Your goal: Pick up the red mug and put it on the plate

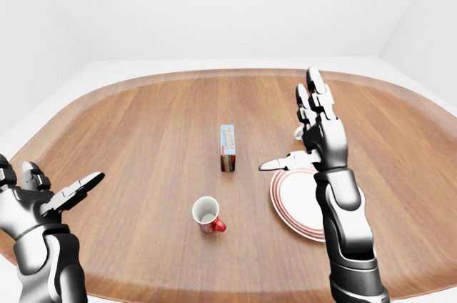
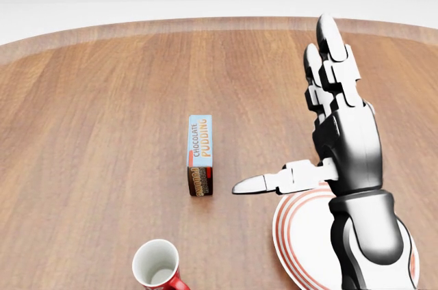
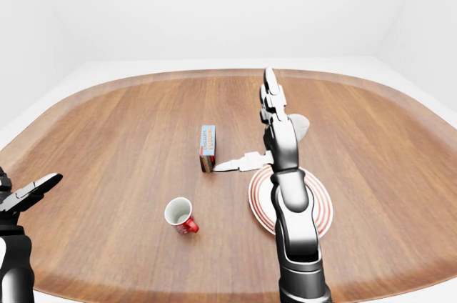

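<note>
The red mug [image 1: 207, 215] with a white inside stands upright on the wooden table [image 1: 136, 124], low in the left-eye view, left of the plate. The white plate [image 1: 294, 206] with red rings lies to its right, partly hidden by my right forearm. My right hand [image 1: 289, 123] is open, fingers pointing up and thumb stretched left, held above the plate's upper edge and apart from the mug. My left hand [image 1: 64, 178] is open and empty at the bottom left, well left of the mug.
A chocolate pudding box [image 1: 228, 147] stands above the mug, near the table's middle, close to my right thumb tip. A white object [image 3: 300, 126], perhaps a cup, is mostly hidden behind my right hand. White walls surround the table.
</note>
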Tool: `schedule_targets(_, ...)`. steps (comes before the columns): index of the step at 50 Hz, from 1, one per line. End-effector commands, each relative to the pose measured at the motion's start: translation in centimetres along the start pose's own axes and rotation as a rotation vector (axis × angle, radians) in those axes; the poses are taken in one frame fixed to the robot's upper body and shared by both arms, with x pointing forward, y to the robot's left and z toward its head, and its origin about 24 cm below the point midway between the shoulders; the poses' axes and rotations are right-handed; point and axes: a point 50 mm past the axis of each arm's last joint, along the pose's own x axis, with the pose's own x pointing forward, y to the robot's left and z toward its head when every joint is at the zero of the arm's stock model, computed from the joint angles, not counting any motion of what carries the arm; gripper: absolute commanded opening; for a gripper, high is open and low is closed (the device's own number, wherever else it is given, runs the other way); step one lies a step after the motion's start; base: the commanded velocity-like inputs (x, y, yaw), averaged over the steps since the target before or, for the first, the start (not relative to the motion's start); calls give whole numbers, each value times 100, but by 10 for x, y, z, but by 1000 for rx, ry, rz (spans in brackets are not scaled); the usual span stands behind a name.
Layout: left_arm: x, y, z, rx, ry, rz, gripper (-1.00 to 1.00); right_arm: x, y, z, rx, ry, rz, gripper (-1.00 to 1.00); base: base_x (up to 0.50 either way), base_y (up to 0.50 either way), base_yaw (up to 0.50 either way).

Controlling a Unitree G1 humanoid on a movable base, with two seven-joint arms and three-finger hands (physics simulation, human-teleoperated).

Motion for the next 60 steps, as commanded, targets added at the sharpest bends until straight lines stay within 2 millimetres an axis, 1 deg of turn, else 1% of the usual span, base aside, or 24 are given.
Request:
schedule_targets(1,0,0,-1,-1,1,0,100,9,42,6,2,-29,134,100,0,0,0)
schedule_targets(9,-1,0,1,-1,1,0,100,5,57,4,3,-17,179,100,0,0,0)
schedule_targets(12,0,0,1,-2,1,1,100,0,62,-1,5,11,198,100,0,0,0)
schedule_targets(18,0,0,-1,-1,2,0,100,-18,76,-24,4,127,244,100,0,0,0)
schedule_targets(22,1,0,-2,-1,2,0,100,-27,84,-30,2,165,271,100,0,0,0)
schedule_targets(25,1,0,-3,-1,2,0,100,-40,93,-46,-1,248,300,100,0,0,0)
schedule_targets(28,1,0,-3,-1,2,1,100,-48,97,-55,-1,295,312,100,0,0,0)
schedule_targets(31,2,0,-3,-2,2,1,100,-55,100,-64,-7,344,325,100,0,0,0)
schedule_targets(33,1,0,-3,-2,2,1,100,-58,101,-67,-3,361,328,100,0,0,0)
schedule_targets(35,1,0,-3,-1,1,0,100,-64,103,-76,-5,405,334,100,0,0,0)
schedule_targets(38,1,0,-4,-1,2,1,100,-70,105,-81,-7,426,340,100,0,0,0)
schedule_targets(45,0,-1,-2,-1,3,1,100,-93,112,-98,-22,476,367,100,0,0,0)
schedule_targets(52,0,-1,-1,-1,3,1,100,-99,112,-106,-27,497,376,100,0,0,0)
schedule_targets(56,0,-1,-3,-1,4,0,100,-104,117,-106,-33,503,395,100,0,0,0)
schedule_targets(60,1,0,-3,-2,4,2,100,-108,120,-111,-39,515,408,100,0,0,0)
